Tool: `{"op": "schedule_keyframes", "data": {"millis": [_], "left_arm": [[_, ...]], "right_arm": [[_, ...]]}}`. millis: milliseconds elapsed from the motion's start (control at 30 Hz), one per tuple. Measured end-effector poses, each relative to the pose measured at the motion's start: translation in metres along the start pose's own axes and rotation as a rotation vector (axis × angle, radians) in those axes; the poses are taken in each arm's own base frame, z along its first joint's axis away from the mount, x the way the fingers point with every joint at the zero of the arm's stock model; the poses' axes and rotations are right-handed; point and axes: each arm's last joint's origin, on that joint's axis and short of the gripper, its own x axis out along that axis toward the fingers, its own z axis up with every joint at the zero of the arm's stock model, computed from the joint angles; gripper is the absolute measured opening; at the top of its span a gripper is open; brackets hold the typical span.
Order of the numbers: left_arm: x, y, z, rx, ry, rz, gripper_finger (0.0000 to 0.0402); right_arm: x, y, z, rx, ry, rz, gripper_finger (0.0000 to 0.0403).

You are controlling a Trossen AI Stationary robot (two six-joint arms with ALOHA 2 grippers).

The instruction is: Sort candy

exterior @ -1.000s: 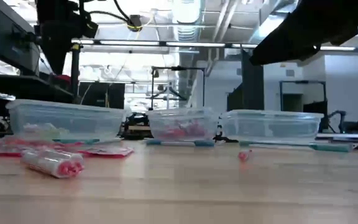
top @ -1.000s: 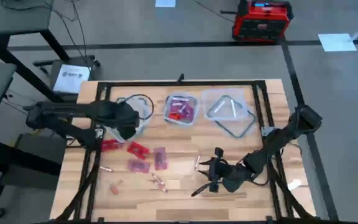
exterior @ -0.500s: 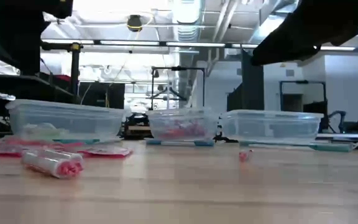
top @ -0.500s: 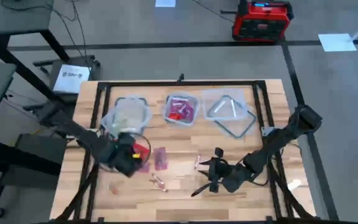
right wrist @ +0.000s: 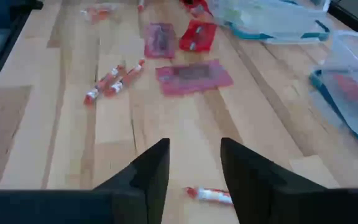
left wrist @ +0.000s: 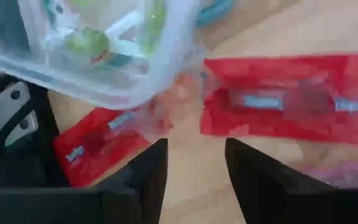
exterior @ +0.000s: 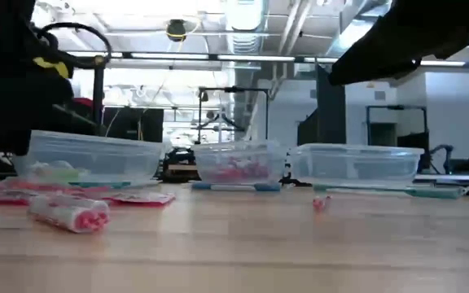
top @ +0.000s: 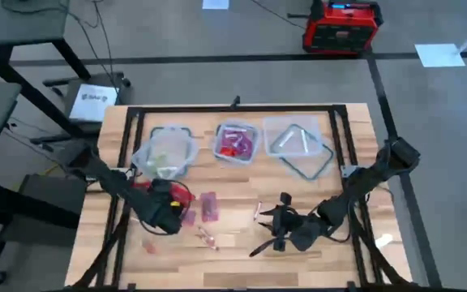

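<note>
High view: the wooden counter (top: 242, 255) carries three clear tubs in a row along its far side — the left tub (top: 165, 151) with pale, greenish contents, the middle tub (top: 236, 141) holding red and pink candy, and the right tub (top: 297, 143) with a loose lid frame lying partly under it. The left gripper (top: 165, 208) sits low over the counter, just in front of the left tub, among the loose candy there: a red packet (top: 183, 192) beside it, a pink packet (top: 209, 205) a little to its right, and a small striped roll (top: 207, 238) nearer the front edge. The right gripper (top: 276, 226) rests near the front of the counter, right of centre, well apart from the tubs.

Low view: a striped pink-and-white roll (exterior: 69, 212) lies on the counter in front of the left tub, and flat red packets (exterior: 141, 198) lie beside the tub's base.

Left wrist view: the left gripper's two fingers (left wrist: 143, 180) stand apart with nothing between them, above one red packet (left wrist: 278, 99) and close to another (left wrist: 98, 146) that lies against the corner of the tub.

Right wrist view: the right gripper's fingers (right wrist: 151, 177) are spread and hold nothing — a small roll (right wrist: 207, 195) lies on the counter between them, with pink and red packets farther off.
</note>
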Motion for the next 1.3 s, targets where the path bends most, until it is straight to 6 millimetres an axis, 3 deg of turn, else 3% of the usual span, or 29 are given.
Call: {"op": "schedule_keyframes", "data": {"millis": [233, 433, 667, 867, 1033, 1300], "left_arm": [[0.022, 0.018, -0.005, -0.105, 0.012, -0.096, 0.0146], [0.030, 0.029, -0.004, -0.144, -0.048, -0.036, 0.0146], [0.047, 0.028, -0.005, -0.183, -0.074, -0.090, 0.0146], [0.059, 0.021, -0.005, -0.070, -0.073, -0.179, 0.0146], [0.051, 0.012, -0.006, 0.102, 0.006, -0.234, 0.0146], [0.014, -0.010, -0.009, 0.290, 0.199, -0.393, 0.0146]], "right_arm": [[0.000, 0.000, 0.000, 0.000, 0.000, 0.000, 0.0132], [0.000, 0.000, 0.000, 0.000, 0.000, 0.000, 0.0132], [0.000, 0.000, 0.000, 0.001, 0.000, 0.000, 0.0132], [0.000, 0.000, 0.000, 0.000, 0.000, -0.001, 0.0132], [0.000, 0.000, 0.000, 0.000, 0.000, -0.001, 0.0132], [0.000, 0.000, 0.000, 0.000, 0.000, -0.001, 0.0132]]}}
